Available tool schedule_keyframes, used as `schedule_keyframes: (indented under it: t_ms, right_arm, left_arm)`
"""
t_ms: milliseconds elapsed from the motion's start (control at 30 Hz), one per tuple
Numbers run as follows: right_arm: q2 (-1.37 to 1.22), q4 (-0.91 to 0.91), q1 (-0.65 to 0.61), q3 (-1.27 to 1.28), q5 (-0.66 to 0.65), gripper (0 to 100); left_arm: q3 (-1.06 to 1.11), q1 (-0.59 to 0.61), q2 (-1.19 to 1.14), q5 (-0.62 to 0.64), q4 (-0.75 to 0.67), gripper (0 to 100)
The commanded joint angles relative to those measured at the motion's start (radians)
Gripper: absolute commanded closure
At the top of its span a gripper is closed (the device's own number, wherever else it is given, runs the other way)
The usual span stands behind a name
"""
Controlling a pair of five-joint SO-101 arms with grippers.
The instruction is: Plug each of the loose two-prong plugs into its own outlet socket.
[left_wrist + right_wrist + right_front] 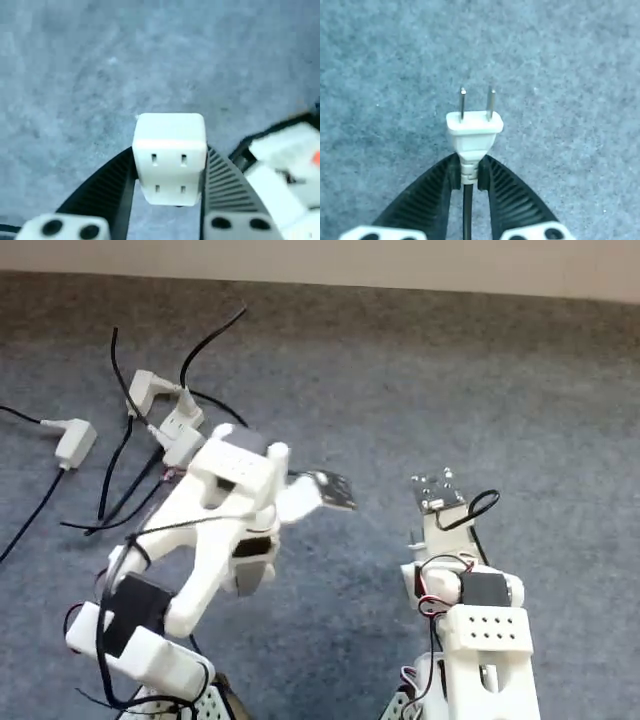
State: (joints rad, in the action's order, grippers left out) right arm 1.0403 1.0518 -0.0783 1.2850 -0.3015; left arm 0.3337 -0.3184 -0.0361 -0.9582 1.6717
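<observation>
A white outlet block with two pairs of slots on its face is clamped between the black fingers of my left gripper, above the grey carpet. In the high view this block is mostly hidden by the left gripper. My right gripper is shut on the neck of a white two-prong plug. The plug's prongs point away from the gripper, and its black cable runs back between the fingers.
Behind and left of the left arm lie more white plugs and outlet pieces and a white plug, tangled with black cables. Grey carpet spreads open at the back right. A blurred white part shows beside the left gripper.
</observation>
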Motion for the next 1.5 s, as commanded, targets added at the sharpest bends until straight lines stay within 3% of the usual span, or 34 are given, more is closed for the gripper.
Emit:
schedule_keyframes:
  t_ms: [0,133,467,833,1033,1133,1467]
  right_arm:
    - [0.018,-0.008,0.005,-0.01,-0.014,99.2]
    - [0.018,-0.01,0.005,-0.007,-0.015,99.2]
    - [0.018,-0.013,0.005,-0.01,-0.017,99.2]
    - [0.018,-0.013,0.005,-0.005,-0.017,99.2]
    - [0.018,-0.012,0.005,-0.005,-0.017,99.2]
    - [0.018,-0.01,0.005,-0.005,-0.017,99.2]
    - [0.016,-0.008,0.005,-0.012,-0.017,99.2]
  left_arm:
    - [-0.199,-0.119,-0.027,-0.064,0.087,95]
    - [-0.305,-0.197,-0.114,-0.066,0.091,92]
    - [-0.407,-0.239,-0.435,-0.074,0.089,93]
    - [-0.521,-0.189,-0.456,-0.025,0.087,93]
    - [-0.479,-0.176,-0.455,-0.032,0.087,69]
    - [-0.495,-0.11,-0.421,-0.032,0.087,64]
    - [-0.524,0.134,-0.255,-0.068,0.089,63]
